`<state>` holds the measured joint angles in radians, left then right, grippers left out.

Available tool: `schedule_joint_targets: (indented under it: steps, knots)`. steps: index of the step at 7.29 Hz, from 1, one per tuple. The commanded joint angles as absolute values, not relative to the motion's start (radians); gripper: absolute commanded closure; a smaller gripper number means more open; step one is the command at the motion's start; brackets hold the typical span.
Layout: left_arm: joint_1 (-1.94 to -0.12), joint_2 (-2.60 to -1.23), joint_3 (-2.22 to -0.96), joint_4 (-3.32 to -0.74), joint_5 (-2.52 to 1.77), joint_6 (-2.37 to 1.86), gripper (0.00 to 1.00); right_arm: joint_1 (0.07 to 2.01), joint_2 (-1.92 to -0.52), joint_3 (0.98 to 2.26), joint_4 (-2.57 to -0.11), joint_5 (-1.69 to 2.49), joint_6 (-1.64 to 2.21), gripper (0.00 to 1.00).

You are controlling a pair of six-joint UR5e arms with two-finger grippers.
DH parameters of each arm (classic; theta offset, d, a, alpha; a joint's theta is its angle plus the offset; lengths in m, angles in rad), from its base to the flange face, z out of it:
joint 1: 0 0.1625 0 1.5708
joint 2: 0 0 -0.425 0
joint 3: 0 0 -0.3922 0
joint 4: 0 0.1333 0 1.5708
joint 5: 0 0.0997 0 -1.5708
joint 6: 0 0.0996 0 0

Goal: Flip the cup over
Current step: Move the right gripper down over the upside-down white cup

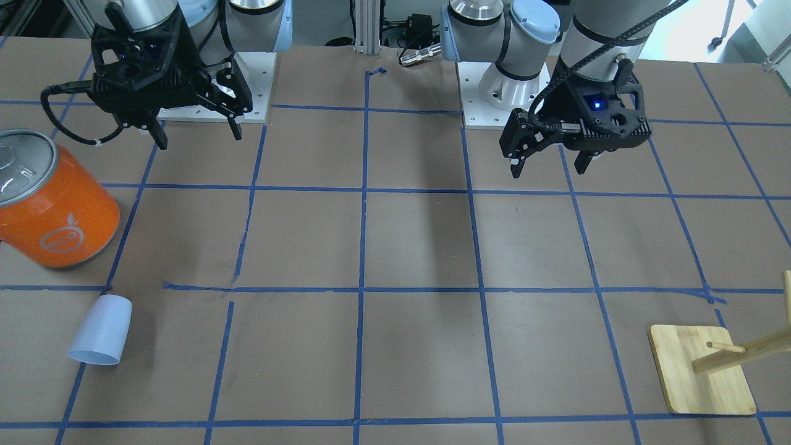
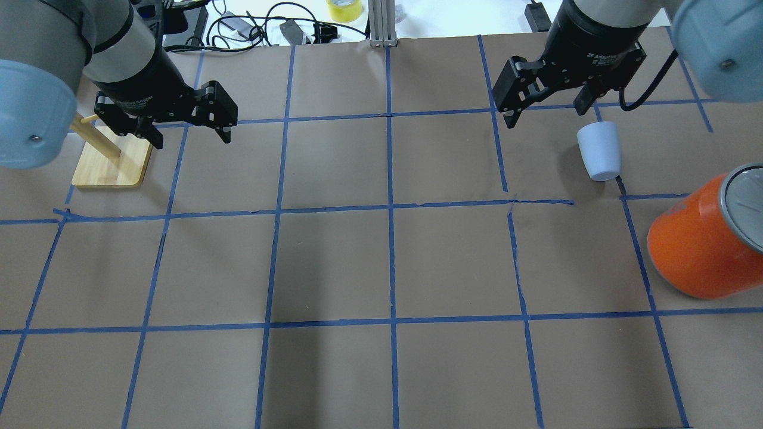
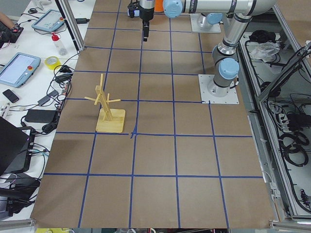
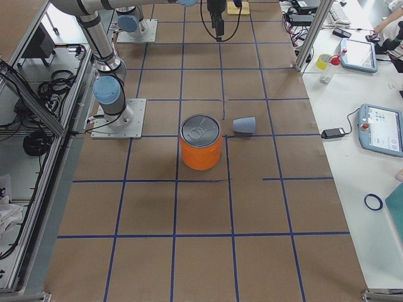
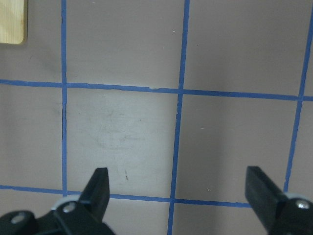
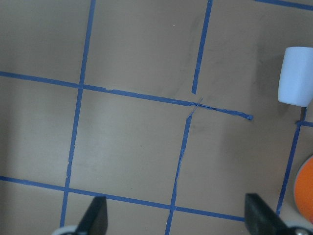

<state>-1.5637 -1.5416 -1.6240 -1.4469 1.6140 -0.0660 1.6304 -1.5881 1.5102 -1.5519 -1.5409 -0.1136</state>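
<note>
Both grippers: they hang above the table (image 2: 387, 262) and touch nothing.
Left gripper (image 2: 191, 140): its fingers are spread wide with nothing between them. Its wrist camera shows only brown paper and blue tape lines under the gap (image 5: 178, 181).
Right gripper (image 2: 545, 117): it is also spread wide and has hold of nothing. Brown paper and tape show between its fingertips (image 6: 176, 205).
Cup (image 1: 102, 330): it lies on its side on the paper on the robot's right half. Its wide mouth points away from the robot and its narrow end points toward it. In the right wrist view it sits at the upper right edge (image 6: 296, 76), well outside the line between the fingers.
Gripper to cup: from overhead the cup (image 2: 600, 150) shows just past the right gripper, but the front view shows the gripper (image 1: 199, 140) raised and well apart from it.
Can (image 1: 55, 210): the big orange can stands upright near the cup on the robot's side of it, not touching.
Room around the cup: brown paper shows on every side, and a tape line runs beside its narrow end.
Edges: in the right-end view the cup (image 4: 244, 124) lies about one grid square in from the operators' table edge.
Wooden stand (image 2: 110, 164): it stands on the robot's left half, out in front of the left gripper and to its left, and far from the cup.
</note>
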Motion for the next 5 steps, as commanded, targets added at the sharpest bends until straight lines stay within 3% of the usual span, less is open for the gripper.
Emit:
schedule_joint_targets:
  steps: [1,5]
  knots:
    - [-1.566,-1.540,-1.624,-1.447,1.614,-0.066,0.00,1.617,-1.576,1.547,-1.557,-1.590,-0.106,0.00]
    - [-1.565,-1.542,-1.632,-1.433,1.614,-0.081,0.00,1.444,-1.246,1.366,-1.683,-1.591,-0.110,0.00]
